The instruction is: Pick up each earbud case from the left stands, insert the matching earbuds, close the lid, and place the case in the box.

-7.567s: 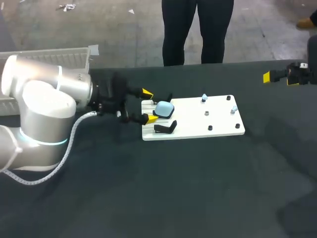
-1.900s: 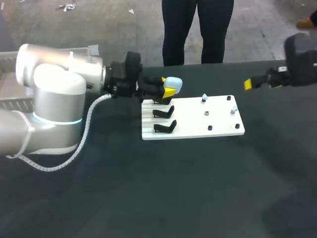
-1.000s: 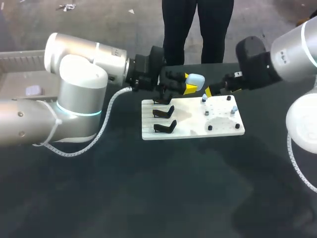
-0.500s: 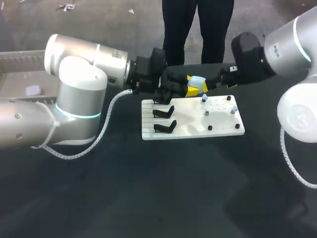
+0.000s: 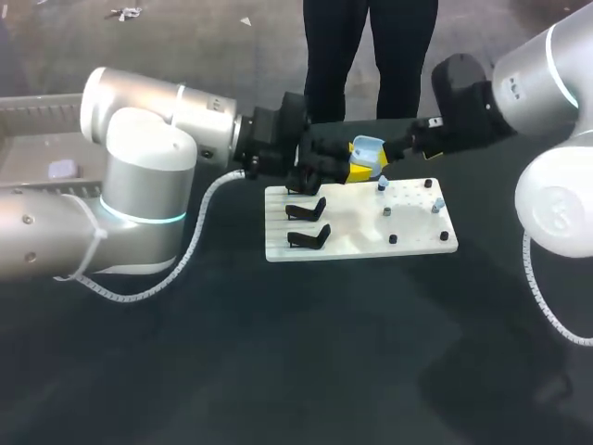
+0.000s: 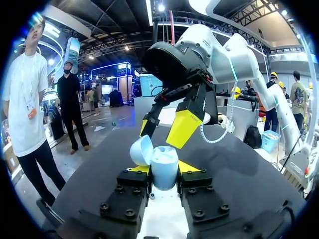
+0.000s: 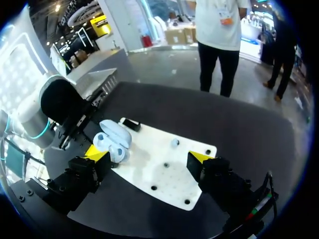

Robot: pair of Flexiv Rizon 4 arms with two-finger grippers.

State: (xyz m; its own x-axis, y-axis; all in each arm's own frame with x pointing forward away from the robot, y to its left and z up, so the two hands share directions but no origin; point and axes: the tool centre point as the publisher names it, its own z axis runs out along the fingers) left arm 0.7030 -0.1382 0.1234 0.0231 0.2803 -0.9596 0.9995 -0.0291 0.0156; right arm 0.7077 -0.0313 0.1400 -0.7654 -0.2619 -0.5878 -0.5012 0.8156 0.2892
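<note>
- One earbud case (image 6: 164, 167), pale blue, is up off the table above the far edge of the white board (image 5: 357, 243). It stands upright with its lid (image 6: 141, 151) swung back on one side, so the mouth is uncovered.
- Two fingers of the left gripper (image 6: 164, 173) pinch the case body from opposite sides, with the yellow tips just under the open rim.
- Two pale earbuds (image 5: 381, 183) sit on pegs on the half of the board away from the stands, below the case and beside it. They lie toward the side the right arm comes in from, so that arm is probably the nearer one for fetching them.
- Spread wide and holding nothing, the right gripper (image 7: 148, 157) hangs just beside the case. In its own wrist view the case lies next to one finger, not between the two. The left wrist view shows its tips slanting down over the open mouth.
- Whether any tip touches the lid I cannot tell from these views.
- Two black stands (image 5: 307, 209) at the board's near-left end are bare.
- Well apart, the box (image 5: 37, 153) lies beyond the left arm and holds a small pale object, possibly another case.
</note>
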